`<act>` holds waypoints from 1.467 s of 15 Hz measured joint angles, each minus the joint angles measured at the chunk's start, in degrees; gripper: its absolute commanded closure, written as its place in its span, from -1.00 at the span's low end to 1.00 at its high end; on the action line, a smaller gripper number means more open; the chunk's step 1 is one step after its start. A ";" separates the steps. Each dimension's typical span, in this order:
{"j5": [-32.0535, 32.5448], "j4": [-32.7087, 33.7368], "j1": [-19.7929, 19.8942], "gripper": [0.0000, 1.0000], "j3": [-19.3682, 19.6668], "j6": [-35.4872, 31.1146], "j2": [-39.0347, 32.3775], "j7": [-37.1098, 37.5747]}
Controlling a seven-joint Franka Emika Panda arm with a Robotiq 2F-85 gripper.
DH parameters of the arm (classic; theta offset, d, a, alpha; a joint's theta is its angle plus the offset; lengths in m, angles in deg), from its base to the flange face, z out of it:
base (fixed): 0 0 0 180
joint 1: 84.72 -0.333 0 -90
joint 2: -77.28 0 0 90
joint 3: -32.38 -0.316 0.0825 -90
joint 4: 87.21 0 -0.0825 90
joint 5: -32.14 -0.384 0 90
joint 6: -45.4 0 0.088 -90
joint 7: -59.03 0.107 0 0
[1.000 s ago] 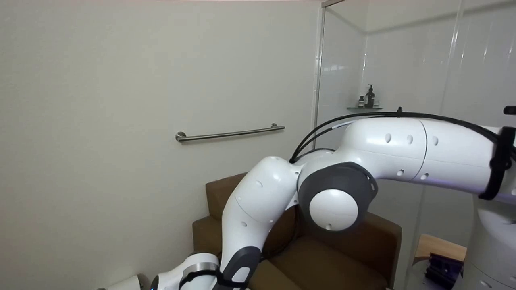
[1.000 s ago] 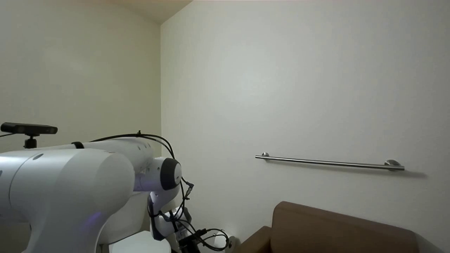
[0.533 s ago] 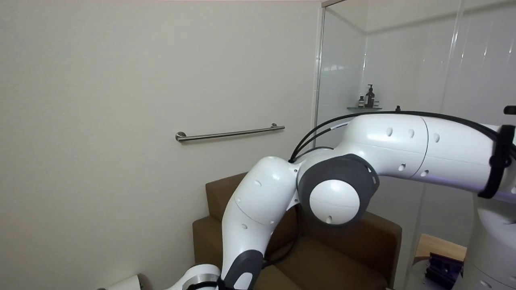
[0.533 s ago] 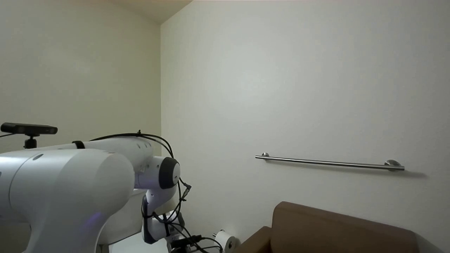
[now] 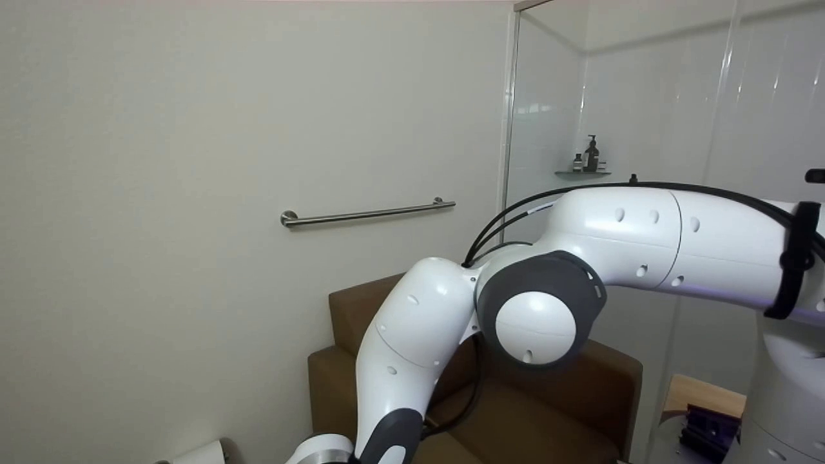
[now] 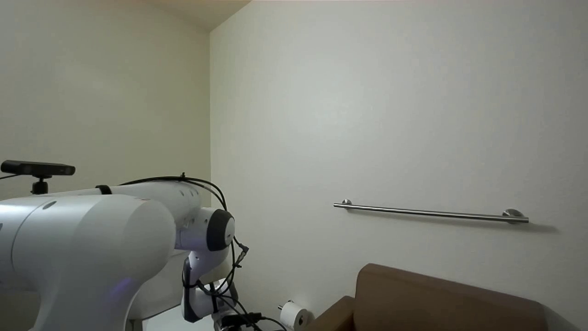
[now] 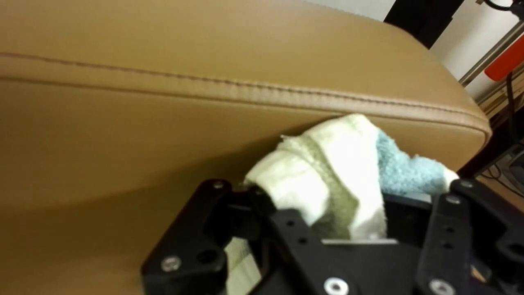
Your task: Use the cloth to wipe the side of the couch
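With the claw [image 7: 342, 217] clamped on the cloth [image 7: 355, 172] at the side of the couch [image 7: 123, 143], just under the seam [image 7: 245, 91], toward the wrist view's right, I'd press lightly and sweep slowly left, letting cloth, not fingers [image 7: 444, 262], rub.

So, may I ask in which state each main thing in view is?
tool: shut on the cloth
cloth: crumpled, at the side of the couch, contact unclear
couch: upright, partly hidden by the robot arm
robot arm: bent downward
white roll: horizontal, at the wall
pump bottle: upright on the shelf
metal bar: fixed to the wall
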 measured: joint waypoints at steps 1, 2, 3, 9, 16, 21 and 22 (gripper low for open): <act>0.00 0.04 -0.04 0.88 0.08 -0.15 0.00 0.44; 0.02 0.19 -0.07 0.89 0.21 -0.59 0.00 1.32; 0.07 0.46 -0.10 0.88 0.47 -1.45 0.01 2.42; 4.02 5.04 -0.35 0.88 4.84 -9.77 0.03 10.89; 7.27 11.28 -0.26 0.89 10.21 -14.78 0.10 22.68; 11.44 12.02 -0.71 0.87 12.82 -19.71 -0.16 33.12; 12.83 11.32 -0.97 0.89 13.01 -20.04 -0.32 34.16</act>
